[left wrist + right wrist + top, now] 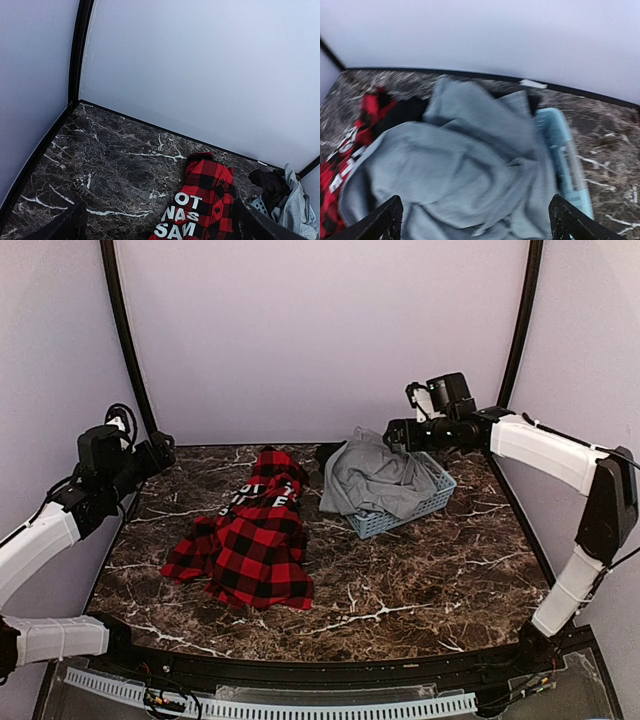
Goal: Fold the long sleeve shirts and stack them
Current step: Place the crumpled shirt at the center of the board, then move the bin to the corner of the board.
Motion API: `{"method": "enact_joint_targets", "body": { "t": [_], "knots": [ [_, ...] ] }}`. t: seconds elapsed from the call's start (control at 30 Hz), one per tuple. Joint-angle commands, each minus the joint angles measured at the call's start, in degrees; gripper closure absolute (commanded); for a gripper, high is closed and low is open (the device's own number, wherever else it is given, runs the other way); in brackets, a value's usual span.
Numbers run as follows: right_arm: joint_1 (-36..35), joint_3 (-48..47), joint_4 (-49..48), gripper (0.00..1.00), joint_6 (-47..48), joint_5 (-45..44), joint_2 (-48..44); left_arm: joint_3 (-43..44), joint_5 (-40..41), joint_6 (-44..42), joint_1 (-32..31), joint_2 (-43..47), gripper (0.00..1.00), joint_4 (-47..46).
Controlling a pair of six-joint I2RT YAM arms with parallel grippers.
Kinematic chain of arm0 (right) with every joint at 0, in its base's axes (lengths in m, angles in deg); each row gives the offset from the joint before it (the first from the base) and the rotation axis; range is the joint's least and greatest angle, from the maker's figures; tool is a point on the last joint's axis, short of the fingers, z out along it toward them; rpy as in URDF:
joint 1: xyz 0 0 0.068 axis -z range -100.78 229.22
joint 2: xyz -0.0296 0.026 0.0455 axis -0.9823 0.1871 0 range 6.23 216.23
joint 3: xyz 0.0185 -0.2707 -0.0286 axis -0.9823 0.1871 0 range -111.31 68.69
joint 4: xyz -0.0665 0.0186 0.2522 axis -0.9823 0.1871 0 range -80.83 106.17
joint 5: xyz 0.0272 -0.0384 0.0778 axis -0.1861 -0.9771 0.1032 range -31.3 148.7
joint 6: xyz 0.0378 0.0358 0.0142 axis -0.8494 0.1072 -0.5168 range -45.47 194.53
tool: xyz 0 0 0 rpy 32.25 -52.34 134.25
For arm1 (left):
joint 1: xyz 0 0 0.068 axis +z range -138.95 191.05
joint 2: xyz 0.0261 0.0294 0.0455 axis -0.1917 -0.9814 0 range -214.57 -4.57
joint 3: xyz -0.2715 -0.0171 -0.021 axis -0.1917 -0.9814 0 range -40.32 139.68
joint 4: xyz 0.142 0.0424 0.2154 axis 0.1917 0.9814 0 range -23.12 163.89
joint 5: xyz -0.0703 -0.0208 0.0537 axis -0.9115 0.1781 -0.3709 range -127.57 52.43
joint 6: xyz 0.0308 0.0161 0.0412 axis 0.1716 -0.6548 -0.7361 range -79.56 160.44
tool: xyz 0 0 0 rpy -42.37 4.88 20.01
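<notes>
My right gripper (396,432) hangs with its fingers apart at the upper-right of the top view. The grey shirt (375,478) is heaped in the basket (425,505) just below it. The red-check shirt (250,540) lies mid-table with its length running from the back wall toward me, nearer my left gripper (158,450), whose fingers are likewise spread.

table (430,580): dark marble-look top, white veins | left of centre: red-and-black check shirt (250,540), rumpled, white letters up | back right: pale blue basket (400,515), grey shirt (375,475) heaped in it | between them: dark cloth (325,453), possibly touching both
</notes>
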Motion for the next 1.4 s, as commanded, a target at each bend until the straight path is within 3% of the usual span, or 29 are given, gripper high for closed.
{"method": "enact_joint_targets", "body": {
  "t": [0.0, 0.2, 0.4, 0.5, 0.67, 0.73, 0.83, 1.1, 1.37],
  "knots": [
    [7.32, 0.36, -0.12, 0.03, -0.17, -11.74, 3.58, -0.87, -2.72, 0.59, -0.35, -0.27, 0.01, -1.94],
    [13.72, -7.92, 6.4, 0.12, 2.65, -8.18, 13.2, -0.86, -4.44, 1.02, -0.37, -0.47, 0.01, -1.87],
    [16.43, -8.38, 7.3, 0.15, 3.83, -7.43, 17.55, -0.89, -5.41, 1.35, -0.37, -0.89, 0.01, -1.67],
    [18.22, -9.09, 8.03, 0.21, 4.39, -7.04, 20.44, -0.91, -5.6, 1.21, -0.37, -1.0, 0.01, -1.59],
    [21.55, -8.05, 5.18, 0.39, 3.88, -1.56, 22.2, -1.12, -5.3, 1.05, -0.42, -0.91, 0.01, -1.74],
    [23.51, -7.34, 4.63, 0.52, 3.26, 0.25, 22.3, -1.17, -5.22, 1.03, -0.38, -0.97, 0.01, -1.83],
    [26.62, -4.42, 2.19, 0.68, 1.78, 1.1, 20.82, -1.1, -5.34, 1.17, -0.37, -1.21, 0.01, -2.07],
    [35.77, 2.19, -2.3, 0.98, -1.08, -1.77, 15.35, -1.2, -5.96, 1.35, -0.37, -2.46, 0.01, -2.58],
    [41.36, -1.65, -0.23, 0.98, 3.17, -6.06, 17.28, -1.62, -6.14, 1.4, -0.37, -2.76, 0.01, -2.85]
  ]
}}
